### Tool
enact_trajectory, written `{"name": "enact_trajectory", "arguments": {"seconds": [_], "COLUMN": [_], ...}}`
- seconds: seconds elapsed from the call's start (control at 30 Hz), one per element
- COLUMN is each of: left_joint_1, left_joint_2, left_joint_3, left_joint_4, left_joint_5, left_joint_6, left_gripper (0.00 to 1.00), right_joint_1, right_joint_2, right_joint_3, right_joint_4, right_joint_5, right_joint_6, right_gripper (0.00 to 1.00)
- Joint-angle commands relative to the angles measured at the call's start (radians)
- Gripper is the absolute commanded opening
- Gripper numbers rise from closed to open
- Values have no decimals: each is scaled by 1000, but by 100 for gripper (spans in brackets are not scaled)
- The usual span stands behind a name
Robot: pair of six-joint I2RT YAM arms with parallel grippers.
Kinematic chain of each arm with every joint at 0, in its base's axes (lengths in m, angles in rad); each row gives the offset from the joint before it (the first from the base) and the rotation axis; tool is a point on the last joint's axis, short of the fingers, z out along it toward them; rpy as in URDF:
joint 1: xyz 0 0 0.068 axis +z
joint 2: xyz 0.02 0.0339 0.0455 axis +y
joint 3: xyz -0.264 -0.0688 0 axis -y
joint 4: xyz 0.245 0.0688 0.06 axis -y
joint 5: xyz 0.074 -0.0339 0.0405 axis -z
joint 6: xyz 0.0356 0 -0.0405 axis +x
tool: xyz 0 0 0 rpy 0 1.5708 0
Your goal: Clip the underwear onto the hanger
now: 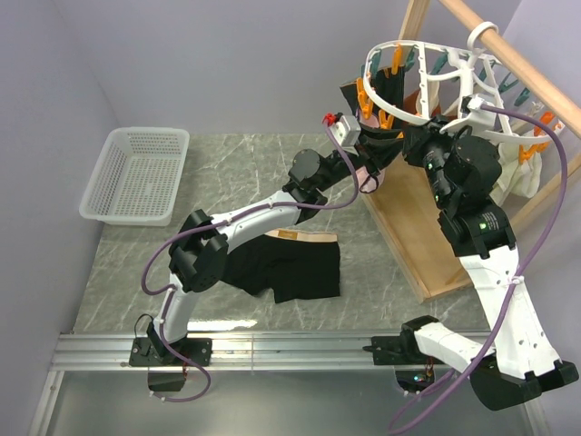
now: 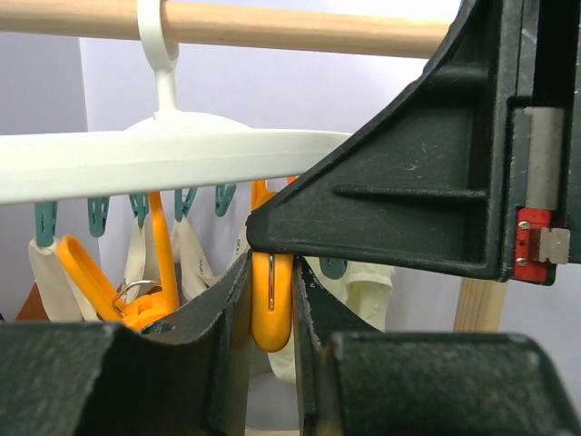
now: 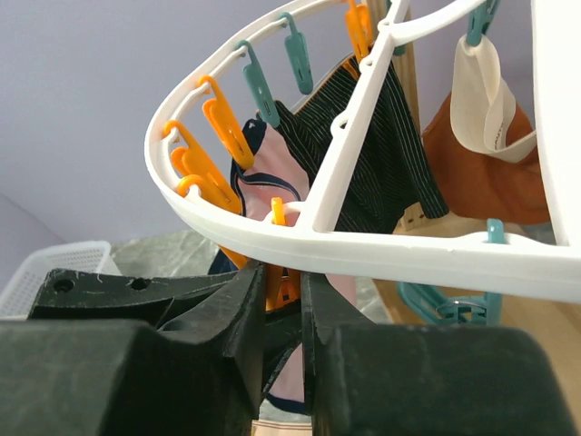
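Left gripper [image 2: 270, 295], right gripper [image 3: 283, 283] pinch orange plastic clips [image 2: 270, 329] on round white plastic hanger [image 2: 136, 163] — likely opening them for black boxer briefs [image 1: 304, 272].

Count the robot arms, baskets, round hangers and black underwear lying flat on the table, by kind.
Robot arms: 2 (left arm, right arm)
White basket: 1
Round hanger: 1
Black underwear, lying flat: 1
Total: 5
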Motion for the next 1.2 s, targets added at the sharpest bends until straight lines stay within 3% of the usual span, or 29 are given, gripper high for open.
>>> {"name": "enact_trajectory", "arguments": {"seconds": [0.0, 0.03, 0.17, 0.3, 0.43, 0.47, 0.6, 0.63, 0.83, 1.0, 1.17], "left_joint_1": [-2, -2, -2, -2, 1, 2, 53, 100, 323, 428, 449], "left_joint_2": [-14, -21, -118, -296, -565, -671, -836, -849, -780, -700, -591], "left_joint_3": [9, -4, -99, -292, -613, -654, -742, -759, -796, -833, -827], "left_joint_4": [31, 28, 13, -78, -248, -309, -706, -871, -1352, -1406, -1350], "left_joint_5": [7, 11, 43, 47, -15, -72, -181, -196, -198, -258, -322], "left_joint_6": [-4, -5, -11, -31, -16, -11, -85, -100, -171, -126, -76], "left_gripper": [21, 35, 55, 60, 62, 63, 64, 65, 70, 75, 76], "right_joint_1": [4, 3, 0, -2, -7, -7, -11, -13, -13, -14, -11], "right_joint_2": [-5, -3, 1, 9, 3, 1, -5, -5, 6, 11, 11], "right_joint_3": [3, 8, 17, 22, 15, 14, 0, -5, -3, 5, 0], "right_joint_4": [-6, -4, 1, 5, 13, 11, 24, 27, 33, 30, 22], "right_joint_5": [-50, -51, -55, -55, -55, -55, -65, -71, -88, -88, -91], "right_joint_6": [20, 20, 19, 14, 5, 5, 8, 9, 20, 20, 22], "right_gripper": [0, 0, 0, 0, 0, 0, 0, 0, 0, 0, 0]}}
